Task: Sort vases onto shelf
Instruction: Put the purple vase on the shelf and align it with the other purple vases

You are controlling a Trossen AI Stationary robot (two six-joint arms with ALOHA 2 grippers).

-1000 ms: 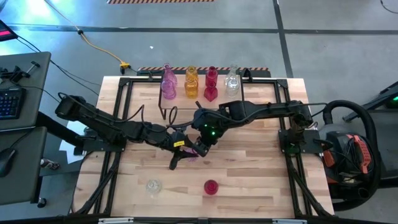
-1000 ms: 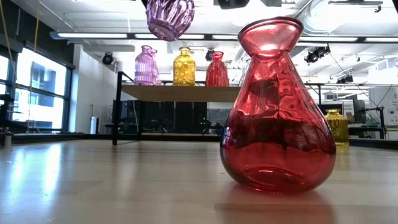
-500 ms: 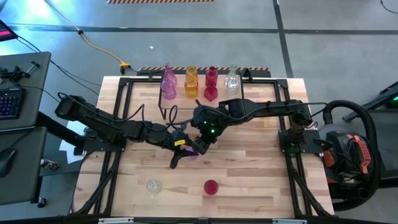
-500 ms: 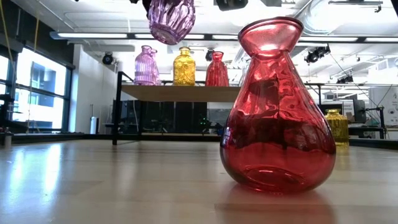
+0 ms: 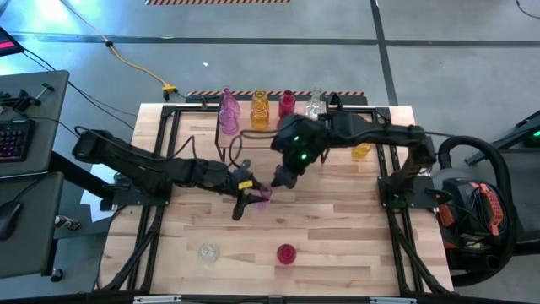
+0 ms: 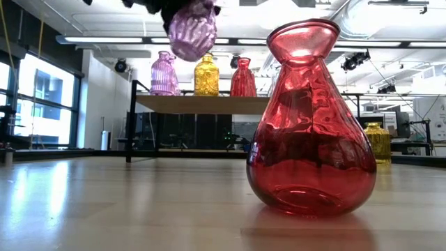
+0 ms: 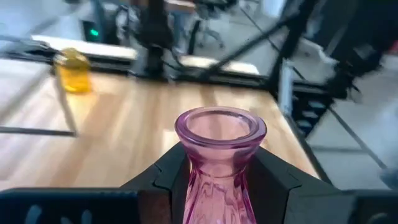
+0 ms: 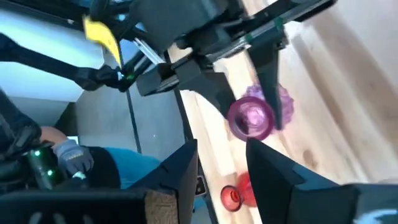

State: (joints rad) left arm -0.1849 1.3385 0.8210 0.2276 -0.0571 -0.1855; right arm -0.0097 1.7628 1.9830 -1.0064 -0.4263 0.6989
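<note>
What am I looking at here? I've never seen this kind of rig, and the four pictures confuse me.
Two dark robot arms work at a wooden table. One picture looks straight down, one looks level across the tabletop, and two come from cameras on the arms' wrists. The left tool grips a pink vase by its neck, lifted off the table. The right tool is open and empty, just beside it. A red vase and a clear vase stand on the table. More vases stand on the small shelf at the far edge.

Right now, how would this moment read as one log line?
left gripper: shut on pink vase, lifted | right gripper: open, apart | shelf: holds vases
</note>
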